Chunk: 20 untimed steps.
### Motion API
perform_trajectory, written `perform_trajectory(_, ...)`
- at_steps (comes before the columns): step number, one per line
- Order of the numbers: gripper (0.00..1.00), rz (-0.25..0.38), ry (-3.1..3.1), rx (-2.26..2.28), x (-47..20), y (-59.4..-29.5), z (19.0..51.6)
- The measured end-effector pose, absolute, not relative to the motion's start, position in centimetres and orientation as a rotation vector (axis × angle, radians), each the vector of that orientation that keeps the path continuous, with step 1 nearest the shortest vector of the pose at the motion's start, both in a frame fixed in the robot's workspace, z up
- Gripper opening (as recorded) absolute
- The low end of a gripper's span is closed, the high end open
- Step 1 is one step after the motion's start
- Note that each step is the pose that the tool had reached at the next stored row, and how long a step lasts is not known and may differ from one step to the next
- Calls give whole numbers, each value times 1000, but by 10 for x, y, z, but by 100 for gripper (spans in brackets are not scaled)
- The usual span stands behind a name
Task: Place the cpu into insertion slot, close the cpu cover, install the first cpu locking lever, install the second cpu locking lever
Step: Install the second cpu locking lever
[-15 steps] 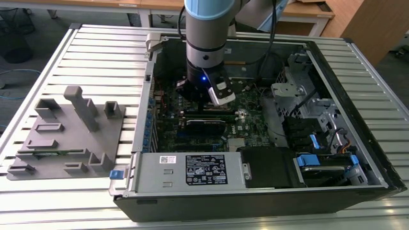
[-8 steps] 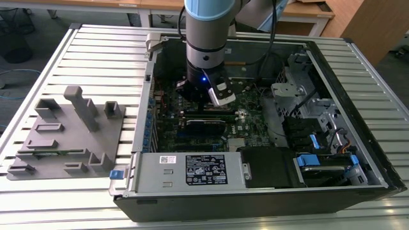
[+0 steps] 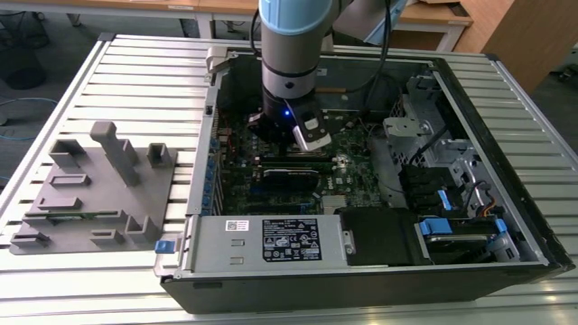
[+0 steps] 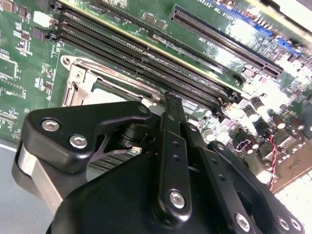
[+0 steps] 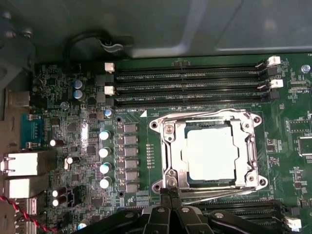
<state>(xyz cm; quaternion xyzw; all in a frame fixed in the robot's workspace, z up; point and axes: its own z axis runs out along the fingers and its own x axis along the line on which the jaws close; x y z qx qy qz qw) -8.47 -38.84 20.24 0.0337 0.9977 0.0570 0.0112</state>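
Exterior view, left of frame: a grey fixture tray point(image 3: 91, 186) sits on the slatted surface point(image 3: 145, 74), apart from the work, a parking spot for parts. Centre and right of frame: the open computer case point(image 3: 505, 156) lies on its side so the motherboard point(image 3: 239, 183) faces up for the arm point(image 3: 289, 47), which reaches straight down into it.

First wrist view, left to right: capacitors and ports at left of frame, then the insertion slot point(image 5: 163, 146) at centre-right. The cpu point(image 5: 213, 154) lies flat in the slot, its pale metal top showing through the window of the cpu cover point(image 5: 249, 146). The cover appears down over the chip, framing it. I judge placing is done and the cover closed or nearly so. A thin locking lever point(image 5: 214, 194) runs along the lower edge of the socket.

The end effector point(image 5: 170, 193) is at bottom centre of frame, fingertips drawn together, holding nothing, tips at the socket's lower left corner just beside the lever's end. Closed tips suit pushing a thin wire lever.
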Motion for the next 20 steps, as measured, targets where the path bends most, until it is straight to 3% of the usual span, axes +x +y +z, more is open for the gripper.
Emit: perform_trajectory(20, 11, 204, 3112, 105, -85, -390, 199)
